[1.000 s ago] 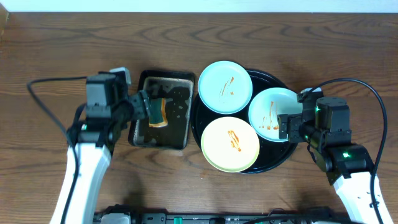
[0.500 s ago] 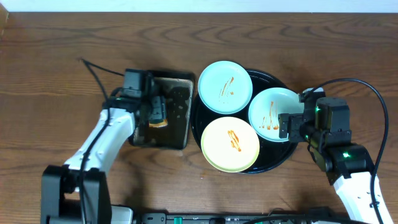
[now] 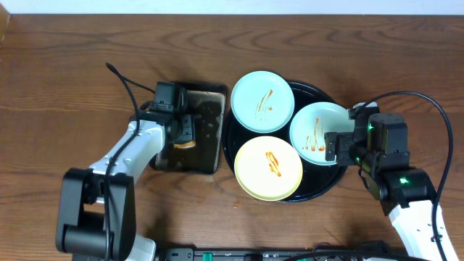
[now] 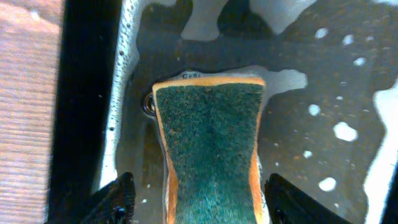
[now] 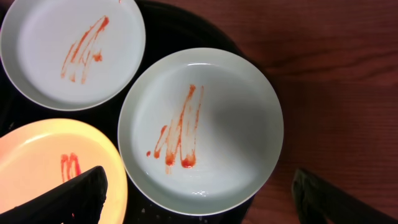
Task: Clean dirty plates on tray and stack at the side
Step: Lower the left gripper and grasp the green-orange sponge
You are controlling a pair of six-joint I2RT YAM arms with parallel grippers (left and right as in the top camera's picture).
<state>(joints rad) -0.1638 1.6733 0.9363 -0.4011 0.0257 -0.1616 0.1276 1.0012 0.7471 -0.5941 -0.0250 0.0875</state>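
Two left fingers [image 4: 118, 200] wide apart, straddling sponge [image 4: 210, 149]

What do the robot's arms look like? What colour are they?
The left arm and right arm are white tubes with boxy black joints. Thin black cables loop off them. The right arm has tiny green lights. The fingers are black.
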